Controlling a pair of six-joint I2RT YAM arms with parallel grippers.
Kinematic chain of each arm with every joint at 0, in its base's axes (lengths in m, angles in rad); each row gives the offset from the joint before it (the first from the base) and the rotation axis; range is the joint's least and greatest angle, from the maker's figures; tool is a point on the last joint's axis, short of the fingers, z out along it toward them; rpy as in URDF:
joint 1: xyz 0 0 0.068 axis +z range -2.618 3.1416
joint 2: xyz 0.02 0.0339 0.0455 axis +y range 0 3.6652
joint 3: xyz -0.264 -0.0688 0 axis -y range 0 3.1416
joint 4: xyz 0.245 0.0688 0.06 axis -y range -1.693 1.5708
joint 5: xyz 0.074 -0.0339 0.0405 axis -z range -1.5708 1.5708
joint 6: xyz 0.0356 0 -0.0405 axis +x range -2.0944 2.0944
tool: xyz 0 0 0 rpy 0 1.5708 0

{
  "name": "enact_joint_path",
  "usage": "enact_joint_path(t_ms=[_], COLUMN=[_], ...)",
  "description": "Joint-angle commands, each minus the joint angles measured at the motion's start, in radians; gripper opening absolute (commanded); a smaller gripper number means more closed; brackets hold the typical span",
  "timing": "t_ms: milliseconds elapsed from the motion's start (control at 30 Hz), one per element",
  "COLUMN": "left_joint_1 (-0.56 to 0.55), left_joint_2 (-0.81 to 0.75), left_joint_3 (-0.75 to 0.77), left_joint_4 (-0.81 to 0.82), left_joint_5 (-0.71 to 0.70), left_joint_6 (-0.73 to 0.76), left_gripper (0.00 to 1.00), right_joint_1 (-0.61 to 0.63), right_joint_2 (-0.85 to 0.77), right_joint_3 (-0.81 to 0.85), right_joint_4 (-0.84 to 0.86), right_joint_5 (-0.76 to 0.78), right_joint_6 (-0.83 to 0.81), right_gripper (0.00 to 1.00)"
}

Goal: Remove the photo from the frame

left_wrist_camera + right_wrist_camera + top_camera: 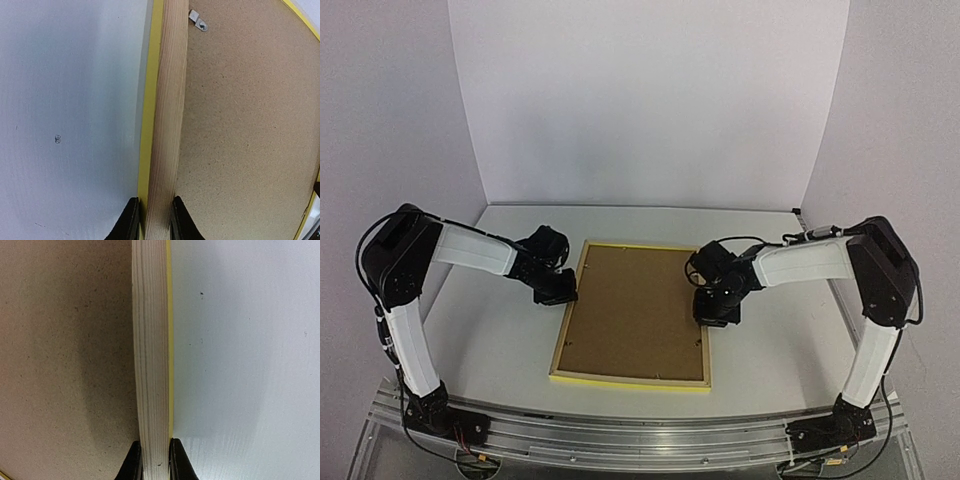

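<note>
The frame lies face down in the middle of the table, its pale wood back rails and yellow edge showing. A brown backing board fills it and hides the photo. My left gripper is shut on the frame's left rail, one finger on the yellow outer side and the other on the board side. My right gripper is shut on the right rail, its fingers pressing both sides.
A small metal retaining clip sits on the backing board near the left rail's far end. White table surface lies outside both rails. White walls stand behind and at both sides of the table.
</note>
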Motion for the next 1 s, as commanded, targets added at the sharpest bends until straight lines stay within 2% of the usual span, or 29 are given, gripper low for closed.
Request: enact_joint_path(t_ms=[0, 167, 267, 367, 433, 533, 600, 667, 833, 967], left_joint_1=[-0.105, -0.181, -0.211, -0.219, -0.221, -0.224, -0.228, -0.231, -0.233, -0.234], left_joint_2=[0.029, 0.078, 0.13, 0.16, 0.171, 0.175, 0.17, 0.164, 0.158, 0.167], left_joint_3=[-0.035, 0.011, 0.07, 0.084, 0.077, 0.069, 0.068, 0.07, 0.074, 0.073], left_joint_4=[-0.043, -0.056, -0.094, -0.084, -0.062, -0.052, -0.053, -0.052, -0.046, -0.033], left_joint_5=[0.048, 0.007, -0.026, -0.031, -0.032, -0.028, -0.028, -0.023, -0.025, -0.007], left_joint_6=[-0.1, -0.211, -0.259, -0.296, -0.312, -0.326, -0.33, -0.328, -0.323, -0.33], left_gripper=[0.11, 0.06, 0.01, 0.0, 0.0, 0.0, 0.0, 0.0, 0.0, 0.0], right_joint_1=[-0.075, -0.19, -0.252, -0.255, -0.256, -0.256, -0.255, -0.255, -0.188, -0.012], right_joint_2=[0.044, 0.046, 0.031, 0.018, 0.002, -0.061, -0.116, -0.172, -0.223, -0.168], right_joint_3=[0.004, 0.01, -0.002, 0.003, 0.011, 0.018, 0.027, 0.048, -0.003, -0.013], right_joint_4=[-0.002, -0.003, -0.001, 0.001, 0.0, -0.002, -0.002, 0.014, 0.206, 0.309], right_joint_5=[0.025, -0.03, -0.055, -0.055, -0.015, 0.165, 0.226, 0.158, -0.339, -0.433], right_joint_6=[-0.12, -0.224, -0.26, -0.319, -0.348, -0.355, -0.382, -0.446, -0.68, -0.882], right_gripper=[0.08, 0.08, 0.12, 0.18, 0.31, 0.63, 0.85, 0.92, 0.95, 0.93])
